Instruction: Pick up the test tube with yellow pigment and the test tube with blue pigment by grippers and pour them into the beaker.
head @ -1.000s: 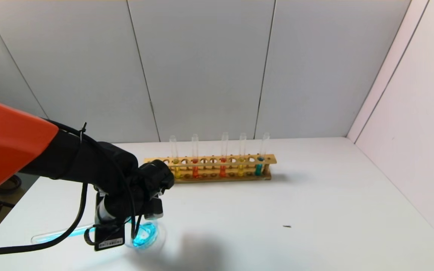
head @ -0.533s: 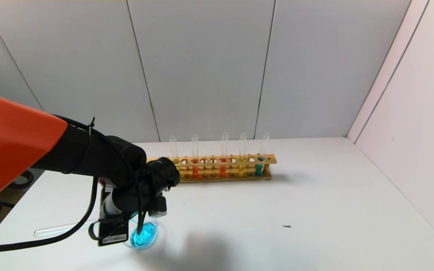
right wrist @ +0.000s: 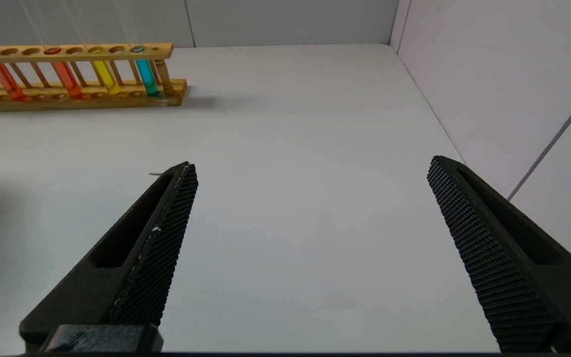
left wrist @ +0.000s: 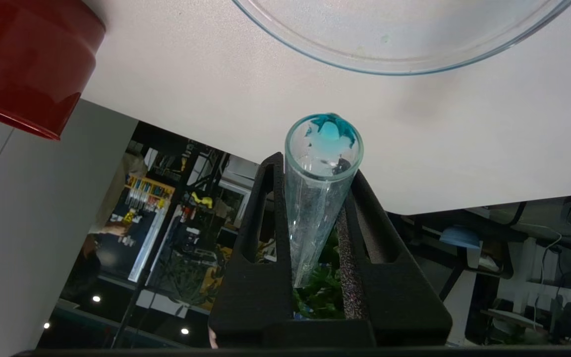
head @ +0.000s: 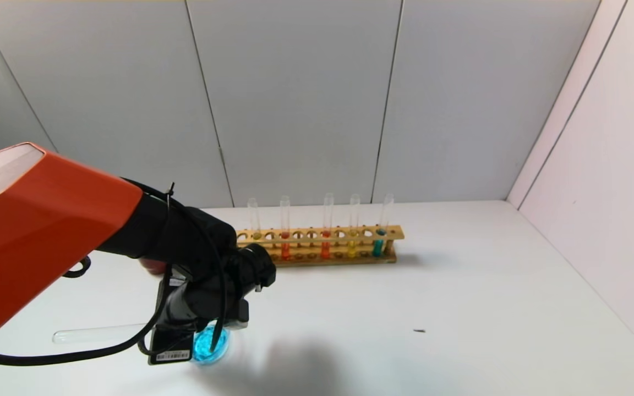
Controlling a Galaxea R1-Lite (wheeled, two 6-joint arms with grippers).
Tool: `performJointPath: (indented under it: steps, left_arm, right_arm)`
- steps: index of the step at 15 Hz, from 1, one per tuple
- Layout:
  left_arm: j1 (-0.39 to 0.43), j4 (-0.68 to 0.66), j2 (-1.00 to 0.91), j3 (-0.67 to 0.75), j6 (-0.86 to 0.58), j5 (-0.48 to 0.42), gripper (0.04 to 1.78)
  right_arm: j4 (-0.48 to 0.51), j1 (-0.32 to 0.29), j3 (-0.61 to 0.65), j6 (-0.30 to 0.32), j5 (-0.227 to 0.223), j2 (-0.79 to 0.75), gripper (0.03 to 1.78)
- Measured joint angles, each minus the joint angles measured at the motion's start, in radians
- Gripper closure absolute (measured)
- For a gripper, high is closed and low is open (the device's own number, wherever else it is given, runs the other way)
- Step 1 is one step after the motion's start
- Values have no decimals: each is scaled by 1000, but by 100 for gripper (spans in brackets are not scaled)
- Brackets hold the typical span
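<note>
My left claw [left wrist: 315, 208] is clamped on the blue tube [left wrist: 317, 198], near-empty, tipped mouth-down at the desk's [head: 460, 308] near-left edge; its mouth is over the beaker [head: 209, 344], which holds blue liquid. To the right lies open desk. My right claw [right wrist: 310, 233] hangs wide open, holding nothing.

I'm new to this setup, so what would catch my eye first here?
Probably the bright blue liquid pooled in the beaker near the table's front left. Above it the left pincer grips a nearly emptied tube, tipped mouth-down. Farther back, a wooden rack holds tubes of yellow, orange-red and teal liquid.
</note>
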Motion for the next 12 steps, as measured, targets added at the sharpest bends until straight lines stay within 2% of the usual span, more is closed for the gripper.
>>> performJointPath:
  steps: [12]
  left_arm:
    - [-19, 66, 80, -65, -14, 4, 151]
  right_arm:
    - [0, 0, 0, 1, 0, 0, 11]
